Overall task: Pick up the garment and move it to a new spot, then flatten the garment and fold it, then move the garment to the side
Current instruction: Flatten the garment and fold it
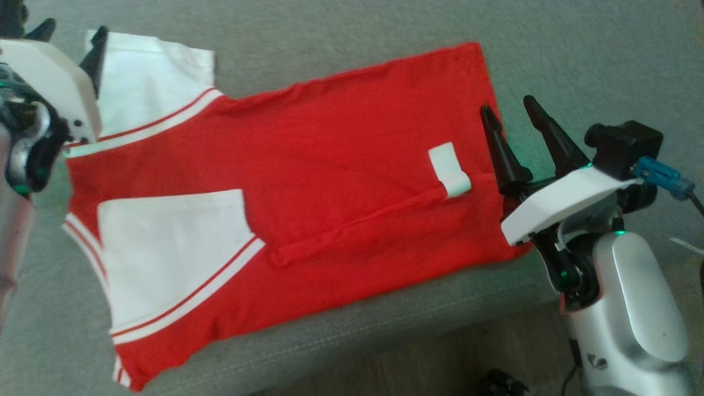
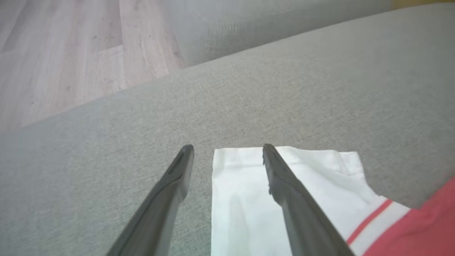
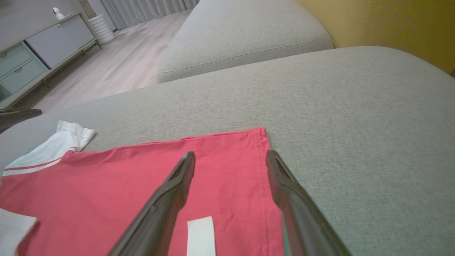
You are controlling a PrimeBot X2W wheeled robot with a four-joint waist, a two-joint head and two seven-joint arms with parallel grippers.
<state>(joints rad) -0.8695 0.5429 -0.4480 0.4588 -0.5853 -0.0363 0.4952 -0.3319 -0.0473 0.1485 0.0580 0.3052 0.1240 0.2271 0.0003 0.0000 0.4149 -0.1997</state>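
Observation:
The garment (image 1: 341, 165) is a red shirt with white sleeves, lying flat across a grey sofa cushion (image 1: 550, 49). Its near side is folded over, so one white sleeve (image 1: 170, 247) rests on the red body. A white label (image 1: 448, 168) lies near the hem. My left gripper (image 1: 74, 30) is open at the far white sleeve (image 1: 148, 82). In the left wrist view the left gripper (image 2: 228, 147) straddles the edge of that sleeve (image 2: 320, 185). My right gripper (image 1: 509, 107) is open at the hem. In the right wrist view the right gripper (image 3: 231, 154) hangs empty over the red cloth (image 3: 124, 185).
The cushion's front edge runs below the shirt, with wood floor (image 1: 440, 357) beyond it. A second grey cushion (image 3: 241, 35) and a yellow sofa back (image 3: 391, 21) lie further off. A low cabinet (image 3: 35, 53) stands across the room.

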